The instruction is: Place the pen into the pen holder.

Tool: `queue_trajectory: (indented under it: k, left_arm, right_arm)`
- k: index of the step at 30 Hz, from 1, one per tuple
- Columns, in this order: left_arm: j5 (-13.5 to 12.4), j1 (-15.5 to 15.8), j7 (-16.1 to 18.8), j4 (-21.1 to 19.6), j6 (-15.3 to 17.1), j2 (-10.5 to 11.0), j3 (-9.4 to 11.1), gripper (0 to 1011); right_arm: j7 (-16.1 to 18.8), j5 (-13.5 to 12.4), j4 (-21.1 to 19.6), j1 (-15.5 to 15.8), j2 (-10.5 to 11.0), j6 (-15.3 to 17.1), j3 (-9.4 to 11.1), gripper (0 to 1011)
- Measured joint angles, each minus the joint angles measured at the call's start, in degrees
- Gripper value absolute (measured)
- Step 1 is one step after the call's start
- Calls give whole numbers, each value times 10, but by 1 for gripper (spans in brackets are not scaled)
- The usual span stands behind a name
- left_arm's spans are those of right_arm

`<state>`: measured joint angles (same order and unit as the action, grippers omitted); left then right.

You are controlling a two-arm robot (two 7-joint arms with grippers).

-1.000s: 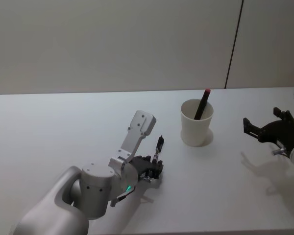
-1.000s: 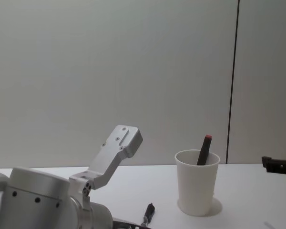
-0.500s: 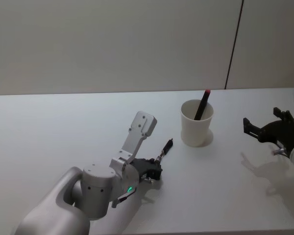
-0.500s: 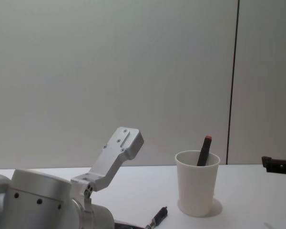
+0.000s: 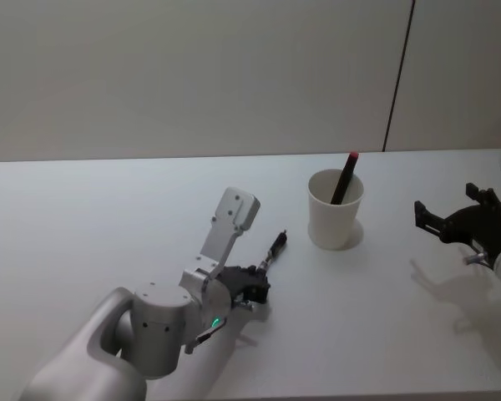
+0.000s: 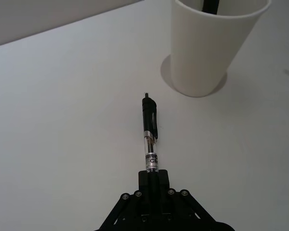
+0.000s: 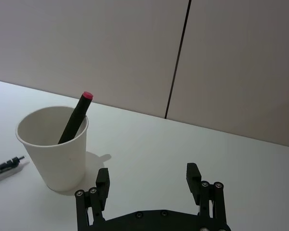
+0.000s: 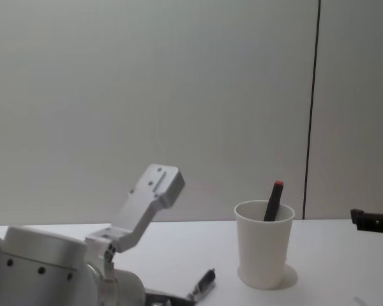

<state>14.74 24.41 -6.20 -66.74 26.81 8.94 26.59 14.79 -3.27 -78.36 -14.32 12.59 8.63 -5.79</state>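
My left gripper (image 5: 257,280) is shut on the writing end of a black and clear pen (image 5: 275,247). The pen is low over the table and points toward the pen holder (image 5: 335,213), a white paper cup a short way ahead of its free end. In the left wrist view the pen (image 6: 150,126) runs from the gripper (image 6: 153,177) toward the cup (image 6: 207,53). A dark marker with a red cap (image 5: 345,177) stands tilted inside the cup. My right gripper (image 5: 451,219) hovers open to the right of the cup, and its wrist view shows the cup (image 7: 55,144).
The white table (image 5: 83,217) stretches bare to the left and in front of the cup. A plain wall with a dark vertical seam (image 5: 398,75) stands right behind the table's far edge.
The pen has swung a little more toward the cup. My left wrist has turned and shifted slightly left. The right arm has stayed still.
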Motion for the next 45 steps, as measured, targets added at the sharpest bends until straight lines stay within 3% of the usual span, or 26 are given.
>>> queue_trajectory:
  k: [14,22,32,45]
  left_arm:
    - [6,-49,70,-101,-16,37,-20,130]
    - [4,-78,88,-148,-35,58,-27,130]
    - [-18,-105,69,-195,-89,87,-34,129]
    - [-47,-126,9,-226,-192,118,-43,129]
  right_arm:
    - [0,0,0,0,0,0,0,1001]
    - [0,0,0,0,0,0,0,1001]
    - [0,0,0,0,0,0,0,1001]
    - [0,0,0,0,0,0,0,1001]
